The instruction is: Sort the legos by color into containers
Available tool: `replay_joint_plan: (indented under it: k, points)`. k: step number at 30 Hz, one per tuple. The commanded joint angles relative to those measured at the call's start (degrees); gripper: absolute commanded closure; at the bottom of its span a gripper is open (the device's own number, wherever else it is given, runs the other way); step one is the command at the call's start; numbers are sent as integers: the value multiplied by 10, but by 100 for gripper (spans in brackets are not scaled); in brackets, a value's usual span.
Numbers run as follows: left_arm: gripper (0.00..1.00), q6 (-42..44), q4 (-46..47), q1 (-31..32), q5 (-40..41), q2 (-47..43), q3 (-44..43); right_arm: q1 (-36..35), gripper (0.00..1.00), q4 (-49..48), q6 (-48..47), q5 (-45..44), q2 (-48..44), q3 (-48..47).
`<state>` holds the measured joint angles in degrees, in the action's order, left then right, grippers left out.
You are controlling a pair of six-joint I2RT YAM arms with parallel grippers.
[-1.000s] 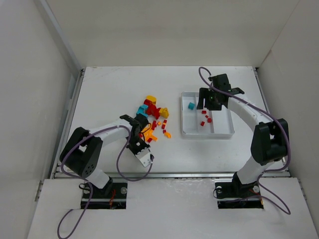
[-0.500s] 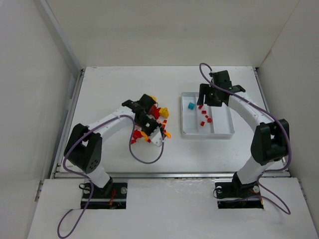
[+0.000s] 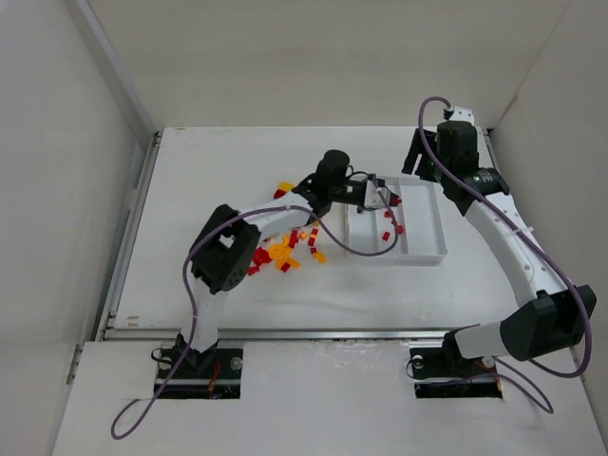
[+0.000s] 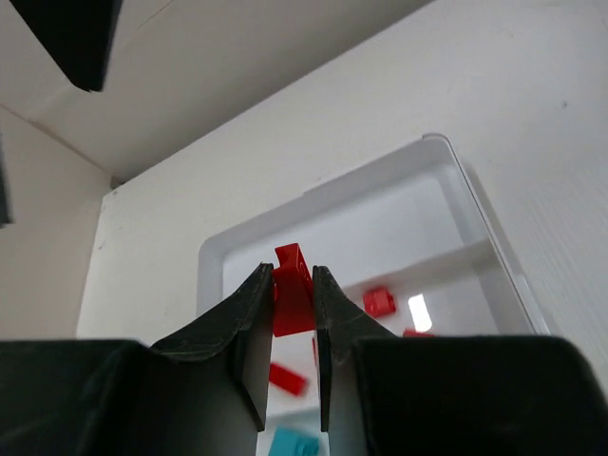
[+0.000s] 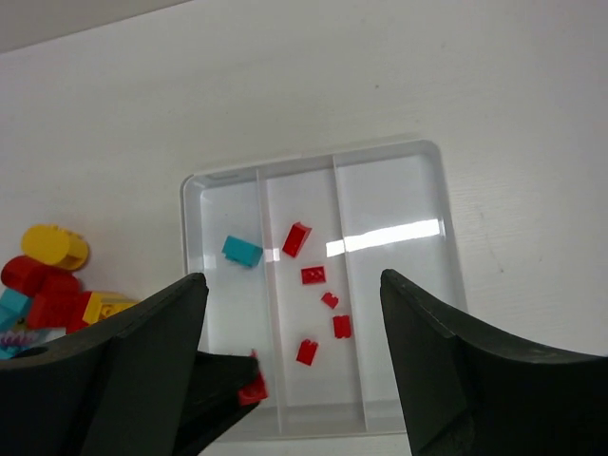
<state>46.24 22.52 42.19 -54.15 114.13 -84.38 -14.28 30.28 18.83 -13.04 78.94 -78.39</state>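
My left gripper (image 4: 293, 285) is pinched on a small red plastic lego brick (image 4: 293, 302) above the white three-lane plastic tray (image 4: 437, 144), right gripper (image 5: 292, 280) spread and empty, but I'm near the divider (image 5: 271, 313), so dropping now could bounce it into the left lane with the teal brick (image 5: 242, 250).

The top view looks steeply down on the whole desk (image 3: 209, 171) from its near edge. The left wrist view peers low and close into the tray (image 4: 380, 223); the right wrist view overlooks that same tray from higher.
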Motion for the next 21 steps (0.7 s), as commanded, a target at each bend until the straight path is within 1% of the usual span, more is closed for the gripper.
replay_joint_plan:
  k: [1,3,4,8,12,15,16,17,20,21]
  points:
    - [100,-170,170,18,-21,62,-64,4,21,-27,-4,-60,-5,-24]
    - [100,-207,201,18,-8,87,-71,4,21,-27,-11,-66,-5,-30]
    - [100,-213,213,18,-1,103,-78,4,21,-22,-17,-66,-5,-30]
    - [100,-213,227,18,53,115,-67,4,21,-22,-34,-72,1,-30]
    - [100,-207,234,18,59,115,-46,4,21,-22,-40,-72,6,-30]
    - [78,-222,234,18,67,115,-33,4,21,-27,-52,-59,11,-30]
    - [66,-228,234,24,76,115,-32,4,21,-27,-52,-53,17,-35]
    - [57,-228,234,24,84,115,-26,4,21,-27,-57,-53,17,-35]
    - [54,-228,234,24,97,109,-11,4,21,-27,-57,-53,17,-41]
    - [45,-228,234,24,97,102,-4,4,21,-27,-57,-47,11,-41]
